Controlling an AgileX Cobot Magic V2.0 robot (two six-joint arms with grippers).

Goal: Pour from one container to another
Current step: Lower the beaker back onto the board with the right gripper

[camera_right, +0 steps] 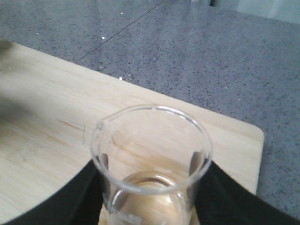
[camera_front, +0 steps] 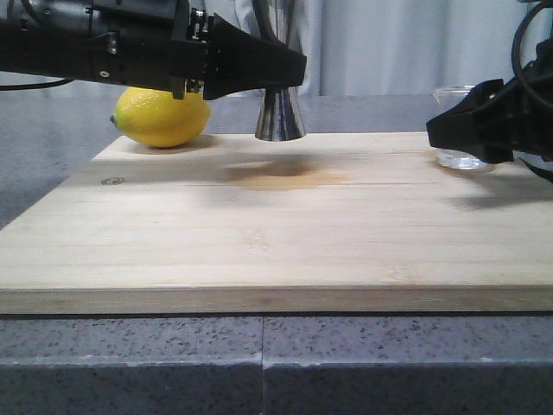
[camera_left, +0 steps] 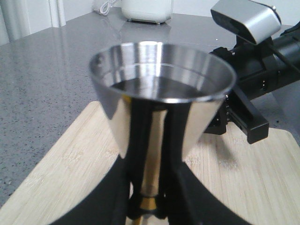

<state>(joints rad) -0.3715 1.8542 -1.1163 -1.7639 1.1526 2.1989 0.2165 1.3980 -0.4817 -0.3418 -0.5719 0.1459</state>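
Note:
A steel jigger (camera_front: 279, 115) is held upright in the air above the wooden board (camera_front: 259, 242), and my left gripper (camera_front: 289, 69) is shut on its waist. In the left wrist view the jigger's upper cup (camera_left: 161, 98) holds some liquid, with the left gripper (camera_left: 150, 197) clasping it below. A clear glass beaker (camera_front: 458, 158) sits at the board's back right, my right gripper (camera_front: 458, 130) shut around it. In the right wrist view the beaker (camera_right: 152, 154), spout turned away from me, sits between the black fingers (camera_right: 70, 201) of the right gripper (camera_right: 152, 208).
A yellow lemon (camera_front: 162, 117) lies at the board's back left, beside the jigger. A brownish stain (camera_front: 289, 179) marks the board in front of the jigger. Grey speckled counter (camera_front: 259, 346) surrounds the board. The right arm with its camera (camera_left: 248, 21) shows beyond the jigger.

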